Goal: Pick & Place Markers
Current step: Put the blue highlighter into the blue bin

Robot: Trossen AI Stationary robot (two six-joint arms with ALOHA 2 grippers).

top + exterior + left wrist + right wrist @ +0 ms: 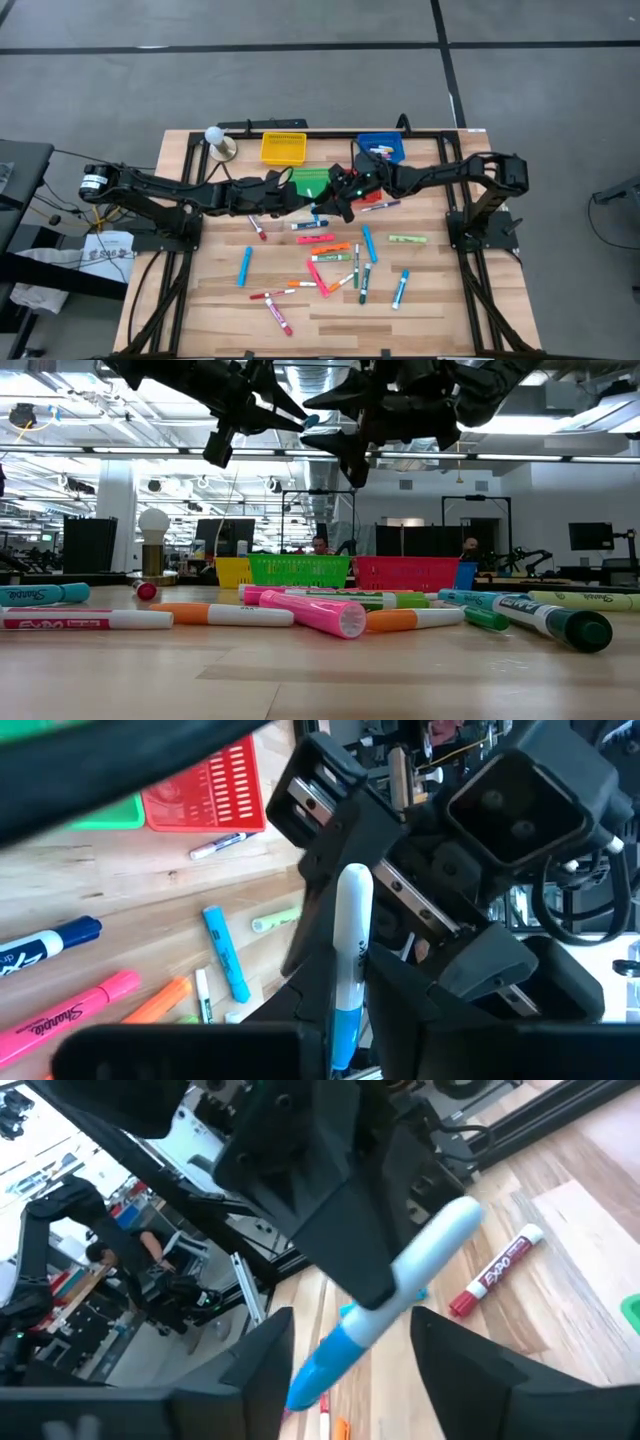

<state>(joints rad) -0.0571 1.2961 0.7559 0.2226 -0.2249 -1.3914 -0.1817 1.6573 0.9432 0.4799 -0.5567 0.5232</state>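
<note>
Wood planks form the table (pixel 220 300), which stands on a grey floor inside a black frame, and the low view looks past it into a large workshop with ceiling lights, screens and people sitting far back; a lamp with a round white bulb (pixel 214 136) stands at the table's far left corner; markers (pixel 330 257) in pink, red, orange, blue, green and white lie scattered over the middle and near part of the table; four mesh baskets line the far edge, the yellow basket (pixel 283 148) looking empty, the blue basket (pixel 381 146) holding a few small things too small to name, the green basket (pixel 312 182) and the red basket (pixel 205 788) partly under the arms; both arms reach in high and meet above the table's centre; the left gripper (pixel 340 1055) is clamped on the middle of a blue-and-white marker (pixel 400 1305) held in the air; the right gripper (pixel 350 1350) faces it with its fingers (pixel 262 1355) apart on either side of that marker, not touching it.
</note>
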